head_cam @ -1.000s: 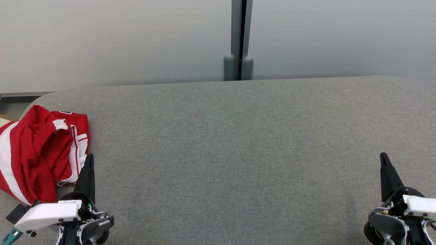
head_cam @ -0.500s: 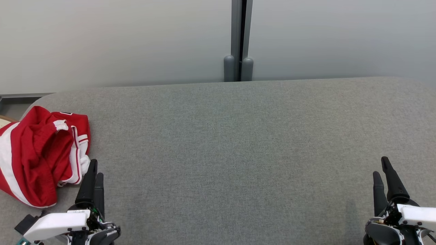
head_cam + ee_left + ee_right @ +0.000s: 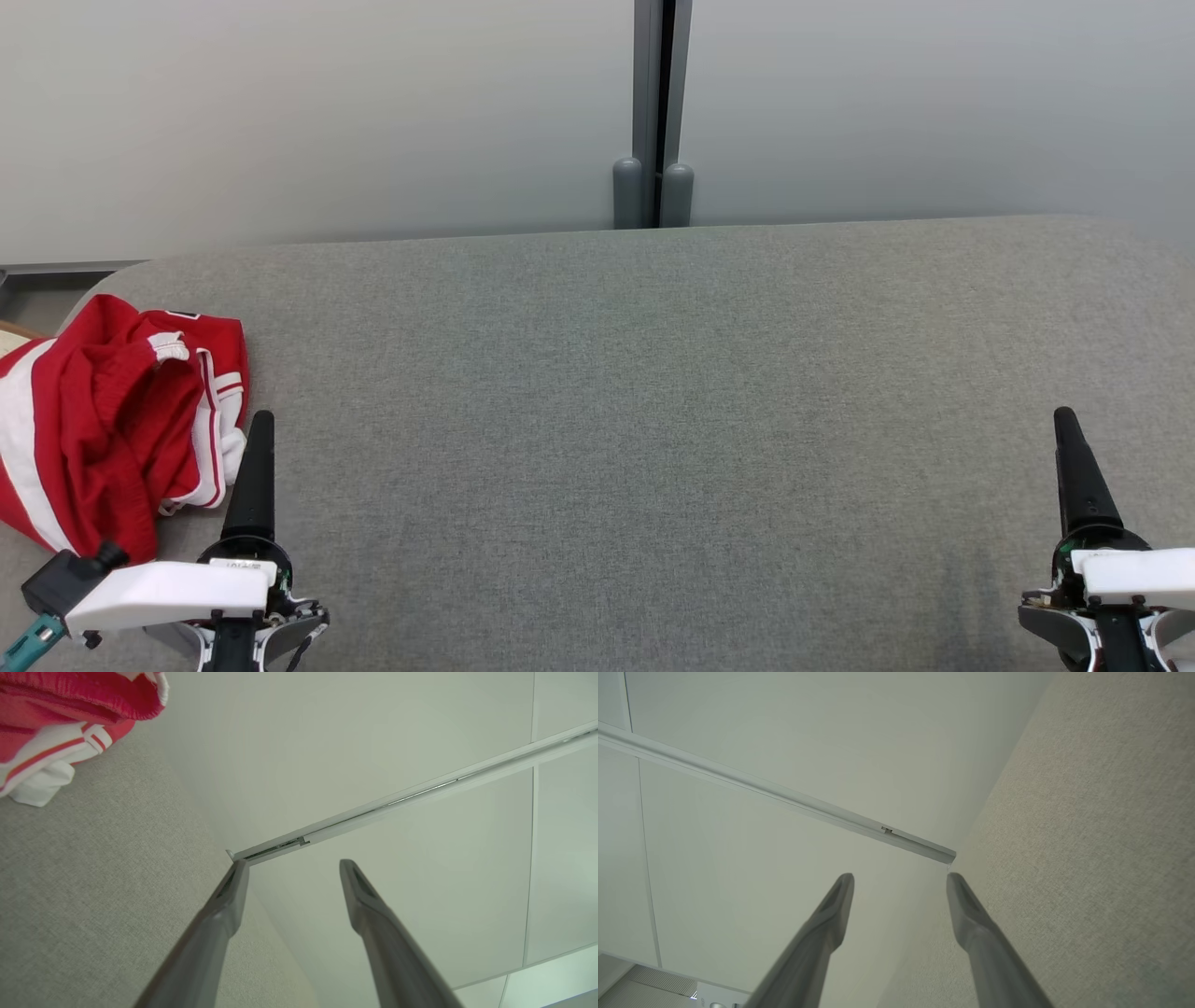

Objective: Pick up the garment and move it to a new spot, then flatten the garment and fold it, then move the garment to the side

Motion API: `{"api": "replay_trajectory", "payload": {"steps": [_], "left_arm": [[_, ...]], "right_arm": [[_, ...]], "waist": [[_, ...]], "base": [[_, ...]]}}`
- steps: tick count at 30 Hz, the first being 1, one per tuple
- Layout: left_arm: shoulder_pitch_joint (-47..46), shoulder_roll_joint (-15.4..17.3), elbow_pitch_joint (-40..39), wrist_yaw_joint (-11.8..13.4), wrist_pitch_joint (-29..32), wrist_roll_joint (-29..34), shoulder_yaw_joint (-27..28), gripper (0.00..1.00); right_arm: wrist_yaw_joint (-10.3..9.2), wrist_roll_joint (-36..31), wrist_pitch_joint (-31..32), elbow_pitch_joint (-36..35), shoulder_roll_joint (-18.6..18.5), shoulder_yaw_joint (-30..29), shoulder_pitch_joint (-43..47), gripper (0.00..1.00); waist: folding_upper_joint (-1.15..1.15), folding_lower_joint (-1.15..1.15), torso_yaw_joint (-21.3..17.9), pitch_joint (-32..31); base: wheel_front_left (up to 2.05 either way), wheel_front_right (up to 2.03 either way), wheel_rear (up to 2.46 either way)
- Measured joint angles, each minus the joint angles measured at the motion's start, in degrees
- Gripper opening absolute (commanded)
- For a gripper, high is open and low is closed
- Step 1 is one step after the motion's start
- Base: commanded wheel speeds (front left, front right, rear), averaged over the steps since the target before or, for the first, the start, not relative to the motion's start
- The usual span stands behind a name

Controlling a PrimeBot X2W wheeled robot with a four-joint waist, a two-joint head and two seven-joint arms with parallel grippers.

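Step 1, the pick-up, is not yet begun — left gripper (image 3: pixel 293 865) and right gripper (image 3: pixel 900 877) both empty, fingers apart. The garment (image 3: pixel 103 411), a crumpled red-and-white heap, lies just left of the left gripper, which must swing over and pinch a fold. Long axis roughly parallel to its fingers — facing unclear

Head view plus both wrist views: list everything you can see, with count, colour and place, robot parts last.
garment: one, red with white stripes, crumpled at the table's left end.
table: one, grey fabric top, across the foreground.
wall panels: two, pale grey, behind the table.
post: one, darker grey, between the panels at back centre.
left tool: one, dark fingers, open and holding nothing, lower left near the garment.
right tool: one, dark fingers, open and holding nothing, lower right over bare table.
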Motion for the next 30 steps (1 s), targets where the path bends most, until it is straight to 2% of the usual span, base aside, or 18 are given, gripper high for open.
{"api": "replay_trajectory", "payload": {"steps": [15,30], "left_arm": [[0.0,0.8,-3.6,0.0,-3.3,19.8,-1.1,1.0],[1.6,1.4,-4.4,0.1,-5.8,33.5,-2.0,1.0]], "right_arm": [[0.0,-17.8,-1.5,-3.4,-1.3,1.0,0.4,1.0],[0.0,-30.1,-2.0,-3.7,-2.5,2.9,1.7,1.0]], "waist": [[0.0,0.0,-0.2,-0.6],[0.0,0.0,-0.3,-1.3]], "base": [[0.0,0.0,0.0],[0.0,0.0,0.0]]}}
